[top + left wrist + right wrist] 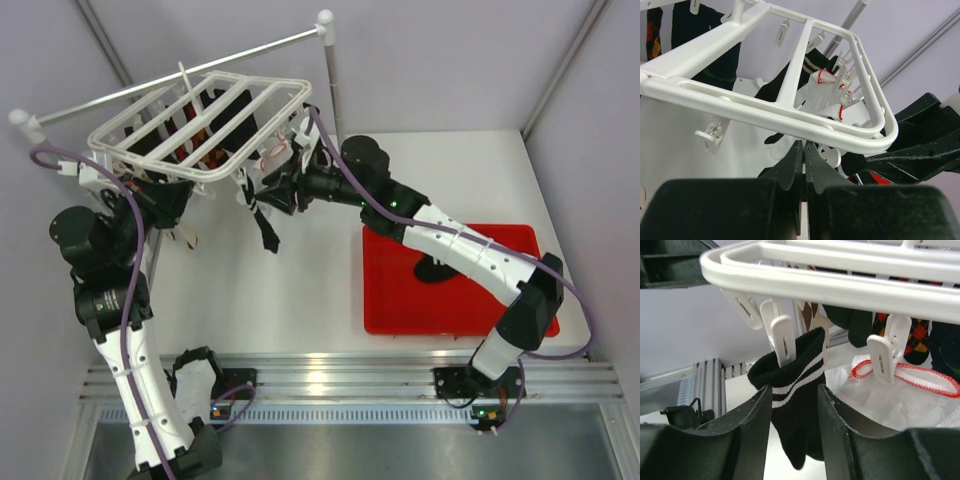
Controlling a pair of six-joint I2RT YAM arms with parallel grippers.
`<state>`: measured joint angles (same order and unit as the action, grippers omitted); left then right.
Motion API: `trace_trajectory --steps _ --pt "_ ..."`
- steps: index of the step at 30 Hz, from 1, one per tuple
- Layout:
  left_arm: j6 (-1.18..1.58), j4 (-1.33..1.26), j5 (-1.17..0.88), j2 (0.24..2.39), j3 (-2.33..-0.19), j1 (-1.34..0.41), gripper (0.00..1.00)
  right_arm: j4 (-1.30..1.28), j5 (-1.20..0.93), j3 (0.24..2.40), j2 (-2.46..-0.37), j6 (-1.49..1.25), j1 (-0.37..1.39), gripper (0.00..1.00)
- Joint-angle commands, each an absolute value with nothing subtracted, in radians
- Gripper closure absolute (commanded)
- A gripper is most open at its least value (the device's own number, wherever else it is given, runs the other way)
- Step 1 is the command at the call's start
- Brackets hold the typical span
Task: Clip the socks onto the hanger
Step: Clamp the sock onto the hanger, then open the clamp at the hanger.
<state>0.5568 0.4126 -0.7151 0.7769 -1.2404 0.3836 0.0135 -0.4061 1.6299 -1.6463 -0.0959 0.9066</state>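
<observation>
A: Nearest the lens, right wrist view: the right gripper (794, 389). Its two black fingers (752, 430) stand apart, released. A black striped sock (797, 410) hangs in the gap between them. Cannot tell whether either pad brushes the fabric.

B: Noted. Wider scene, big things first?

A: White table (300, 290). A grey rail stand (260, 40) runs across the far left corner. The hanger (150, 160), a white slatted frame, hangs at that rail, tilted, above the table's far left. A red tray (400, 300) sits on the table's right side, under the right arm (470, 255).

B: Left arm?

A: The left arm (120, 330) reaches up under the hanger's near-left edge. In its wrist view the left gripper (804, 147) sits just below the frame's rim. Its fingers are clenched to a thin slit, with nothing visible between them.

B: Socks?

A: The striped one is pinched at its cuff by a white clip (782, 340) on the hanger's outer bar, toe down. A second black sock (428, 272) lies in the tray, well apart from the hanger. Beside the striped one, another clip (880, 357) holds a white sock with red trim (912, 377). Diamond-patterned socks (917, 335) hang further back.
</observation>
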Motion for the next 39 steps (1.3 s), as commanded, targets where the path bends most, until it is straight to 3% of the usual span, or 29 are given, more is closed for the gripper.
trace_trajectory --steps 1,13,25,39 --pt "0.574 0.351 -0.742 0.772 -1.235 0.385 0.97 0.031 -0.417 1.637 -1.565 -0.08 0.905 0.58" --pt "0.601 0.353 -0.759 0.762 -1.221 0.385 1.0 0.106 -0.517 1.686 -1.597 -0.101 1.035 0.63" --pt "0.617 0.379 -0.772 0.758 -1.232 0.383 1.0 0.212 -0.267 1.735 -1.733 0.026 1.097 0.6" --pt "0.614 0.4 -0.776 0.753 -1.235 0.383 1.0 0.278 -0.216 1.758 -1.798 0.092 1.097 0.56"
